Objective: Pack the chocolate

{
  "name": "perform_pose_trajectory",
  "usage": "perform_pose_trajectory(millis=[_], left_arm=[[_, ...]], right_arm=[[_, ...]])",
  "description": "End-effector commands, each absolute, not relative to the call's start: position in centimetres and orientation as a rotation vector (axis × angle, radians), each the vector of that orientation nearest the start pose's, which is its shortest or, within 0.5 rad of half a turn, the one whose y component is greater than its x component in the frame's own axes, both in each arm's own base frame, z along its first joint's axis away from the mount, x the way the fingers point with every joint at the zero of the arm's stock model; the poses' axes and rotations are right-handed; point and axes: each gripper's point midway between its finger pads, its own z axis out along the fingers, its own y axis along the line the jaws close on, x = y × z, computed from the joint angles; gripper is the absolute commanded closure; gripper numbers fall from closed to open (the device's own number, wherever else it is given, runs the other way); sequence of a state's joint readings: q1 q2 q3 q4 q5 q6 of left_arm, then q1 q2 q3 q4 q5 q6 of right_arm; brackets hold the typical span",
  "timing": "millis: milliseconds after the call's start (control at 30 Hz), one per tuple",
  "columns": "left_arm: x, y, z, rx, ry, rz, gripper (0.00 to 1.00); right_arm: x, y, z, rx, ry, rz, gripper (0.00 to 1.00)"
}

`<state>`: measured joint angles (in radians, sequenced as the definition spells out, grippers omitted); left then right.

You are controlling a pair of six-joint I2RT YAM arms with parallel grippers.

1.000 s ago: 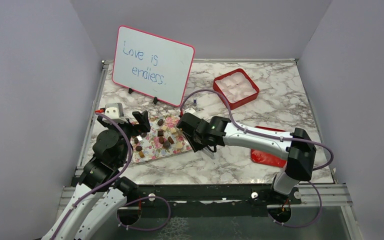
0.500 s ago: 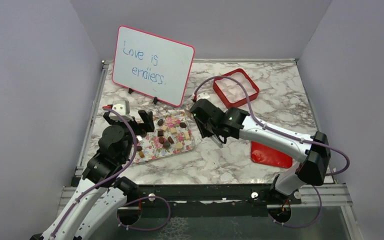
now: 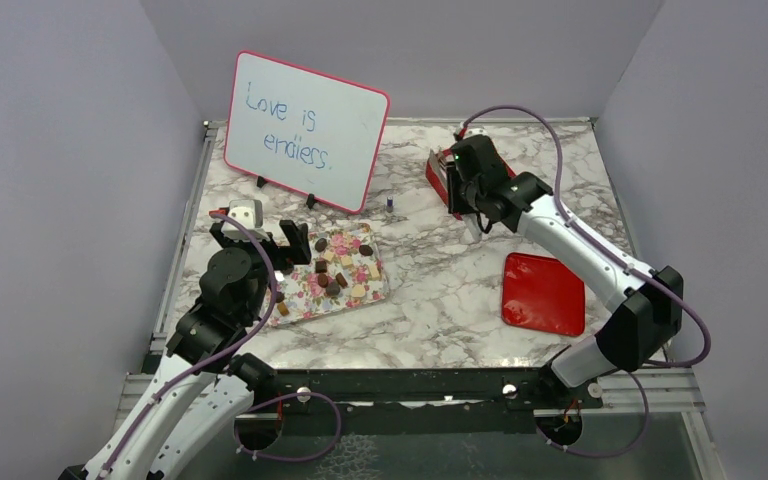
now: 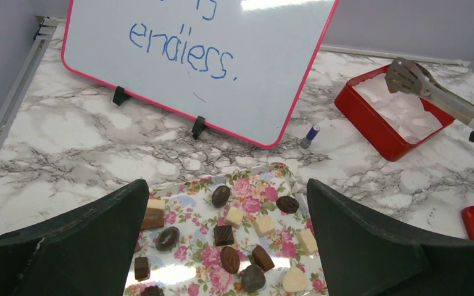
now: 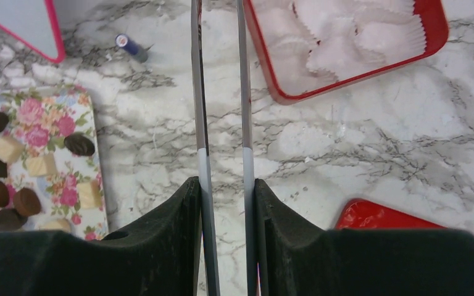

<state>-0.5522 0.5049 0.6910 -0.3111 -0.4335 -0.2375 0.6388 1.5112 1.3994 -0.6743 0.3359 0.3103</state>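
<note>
marble table (image 3: 440, 300) — left end effector (image 4: 225, 188) spread over the chocolate (image 4: 229, 259), right end effector (image 5: 222, 185) clamped on tongs (image 5: 198, 111).

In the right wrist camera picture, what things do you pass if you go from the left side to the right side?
Flowery tray with the chocolate -> little blue tube -> tongs clamped in the right gripper -> red box.
</note>
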Motion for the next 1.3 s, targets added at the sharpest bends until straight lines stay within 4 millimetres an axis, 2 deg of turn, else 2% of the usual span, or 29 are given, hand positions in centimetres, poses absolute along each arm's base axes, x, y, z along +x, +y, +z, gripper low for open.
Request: perform_pose_trajectory(millis=[0, 233, 433, 700, 967, 1267], left_arm=[[24.8, -8.1, 27.7, -0.034, 1.676, -0.243, 0.01], [24.7, -8.1, 27.8, -0.034, 1.671, -0.246, 0.01], [24.5, -8.0, 27.9, -0.035, 1.663, -0.250, 0.01], [24.6, -8.1, 27.8, -0.032, 1.664, -0.253, 0.01], [24.6, -8.0, 27.9, -0.035, 1.663, -0.248, 0.01], [24.7, -8.1, 27.7, -0.031, 1.668, -0.246, 0.01]], right_arm=[[38.5, 19.6, 22.5, -0.157, 2.226, 0.168, 0.75], [42.1, 17.1, 19.9, -0.065, 2.271, 0.197, 0.75], [43.8, 16.8, 17.9, -0.051, 2.300, 0.236, 0.75], [45.1, 17.6, 15.5, -0.056, 2.331, 0.279, 0.75], [46.1, 17.1, 13.9, -0.044, 2.354, 0.238, 0.74], [46.4, 16.9, 14.2, -0.042, 2.343, 0.232, 0.68]])
